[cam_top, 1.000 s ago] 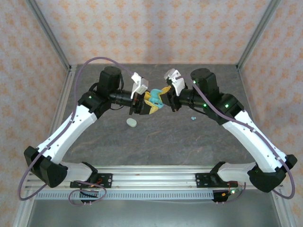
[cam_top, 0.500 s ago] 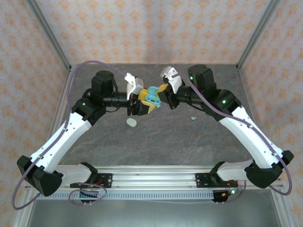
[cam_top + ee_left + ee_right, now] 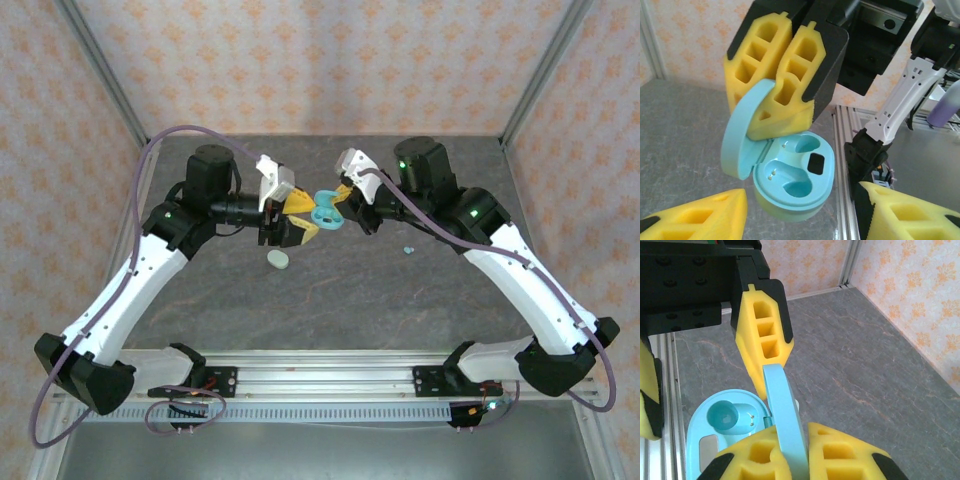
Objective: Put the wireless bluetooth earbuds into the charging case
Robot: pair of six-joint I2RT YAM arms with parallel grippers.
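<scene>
The teal charging case hangs open in the air between the two arms. My right gripper is shut on its raised lid, with the yellow fingers pinching it from both sides. Both sockets of the base are empty. My left gripper is open; its fingers stand wide on either side of the base without touching it. One teal earbud lies on the table under the right arm.
A pale mint oval case lies shut on the grey table, below the left gripper. Aluminium frame posts and patterned walls bound the table at the back and sides. A metal rail runs along the near edge.
My left gripper has opened and let go of the teal case, and the left arm has drawn back a little. The right gripper keeps the lid and has turned slightly.
</scene>
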